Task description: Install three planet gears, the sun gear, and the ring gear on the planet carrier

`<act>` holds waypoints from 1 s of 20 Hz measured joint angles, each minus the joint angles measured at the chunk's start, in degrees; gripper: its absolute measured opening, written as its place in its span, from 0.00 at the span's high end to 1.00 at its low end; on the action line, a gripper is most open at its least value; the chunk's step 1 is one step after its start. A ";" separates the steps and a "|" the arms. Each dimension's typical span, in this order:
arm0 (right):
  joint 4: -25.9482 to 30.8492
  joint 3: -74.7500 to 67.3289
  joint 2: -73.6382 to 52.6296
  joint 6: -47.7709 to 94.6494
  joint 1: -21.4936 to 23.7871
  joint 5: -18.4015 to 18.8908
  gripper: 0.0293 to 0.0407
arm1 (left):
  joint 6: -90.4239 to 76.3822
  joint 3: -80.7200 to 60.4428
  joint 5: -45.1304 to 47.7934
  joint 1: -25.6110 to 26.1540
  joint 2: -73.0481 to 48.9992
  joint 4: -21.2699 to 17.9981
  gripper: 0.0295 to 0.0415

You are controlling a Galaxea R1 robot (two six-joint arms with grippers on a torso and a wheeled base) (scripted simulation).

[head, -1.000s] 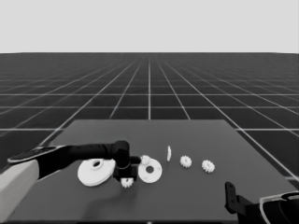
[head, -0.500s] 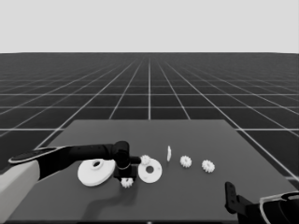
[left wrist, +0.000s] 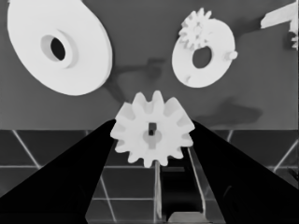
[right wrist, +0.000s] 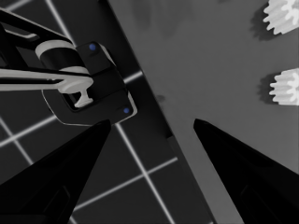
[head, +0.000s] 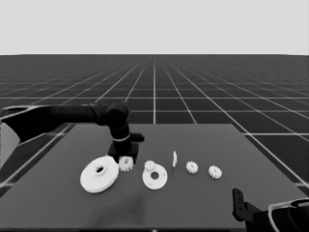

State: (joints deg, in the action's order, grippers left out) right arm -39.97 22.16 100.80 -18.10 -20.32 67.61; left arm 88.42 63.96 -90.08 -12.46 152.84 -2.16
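A planet gear (left wrist: 153, 134), clamped between the left gripper (head: 125, 161) fingers beside the smaller round part (head: 155, 177), could be misaligned and jammed against the gear (head: 149, 166) already seated there.

Open table (head: 193, 203) fills the lower centre and the upper band behind the parts. The left claw (head: 126, 163), closed on a gear (head: 126, 164), blocks the gap between the larger round part (head: 99, 175) and the smaller round part (head: 155, 178). Right of centre, a thin white piece (head: 175, 158) and two gears (head: 192, 167) (head: 215, 171) stand apart in a row. The right claw (head: 237, 203) occupies the lower right corner.
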 joint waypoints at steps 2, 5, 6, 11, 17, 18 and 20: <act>0.00 0.00 0.00 0.00 0.00 0.00 0.19 | -0.17 0.22 0.02 -0.45 0.04 -0.48 0.86; 0.00 0.00 0.00 0.00 0.00 0.00 0.19 | 2.24 8.12 0.13 -0.56 10.21 -0.63 0.86; 0.00 0.00 0.00 0.00 0.00 0.00 0.19 | 2.23 10.38 0.14 -0.55 12.65 -0.64 0.86; 0.00 0.00 0.00 0.00 0.00 0.00 0.19 | 1.90 13.74 0.13 -0.52 15.68 -0.64 0.86; 0.00 0.00 0.00 0.00 0.00 0.00 0.19 | -1.96 18.93 1.01 20.57 16.63 20.43 0.86; 0.00 0.00 0.00 0.00 0.00 0.00 0.19 | -2.72 20.00 1.38 21.66 16.85 21.45 0.86; 0.00 0.00 0.00 0.00 0.00 0.00 0.19 | -3.45 21.02 1.78 22.51 17.09 22.35 0.86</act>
State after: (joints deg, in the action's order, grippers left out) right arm -39.97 22.16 100.80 -18.10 -20.32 67.61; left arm 84.97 84.99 -88.30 10.05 169.93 20.18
